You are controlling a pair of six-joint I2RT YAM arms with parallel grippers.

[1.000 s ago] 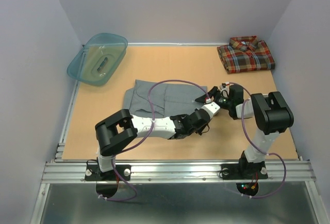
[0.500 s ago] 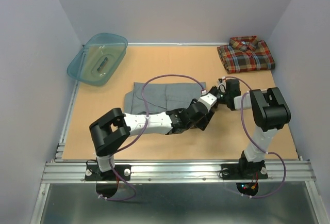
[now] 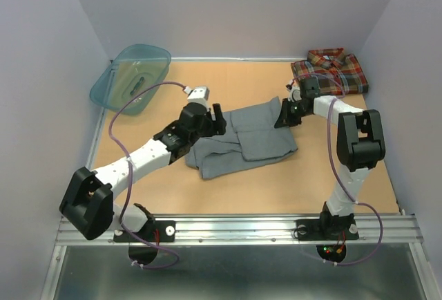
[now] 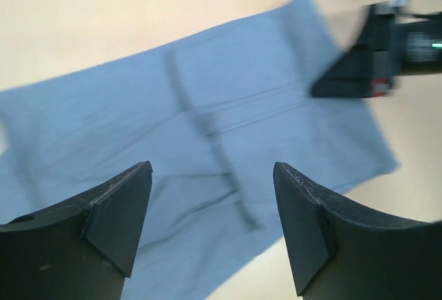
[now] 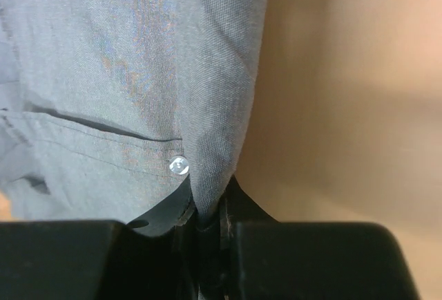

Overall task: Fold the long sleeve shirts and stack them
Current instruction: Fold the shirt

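Swung back leftward since a second ago, left gripper hangs open and empty over grey shirt, long axis left-right at mid table; right gripper pinches its right edge, nearer plaid shirt in the far right corner.

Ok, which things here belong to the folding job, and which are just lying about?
Job: grey shirt, its edge pinched in the right gripper; plaid shirt, folded in the far right corner; left gripper, open over the grey shirt.
Lying about: teal basin, far left corner.
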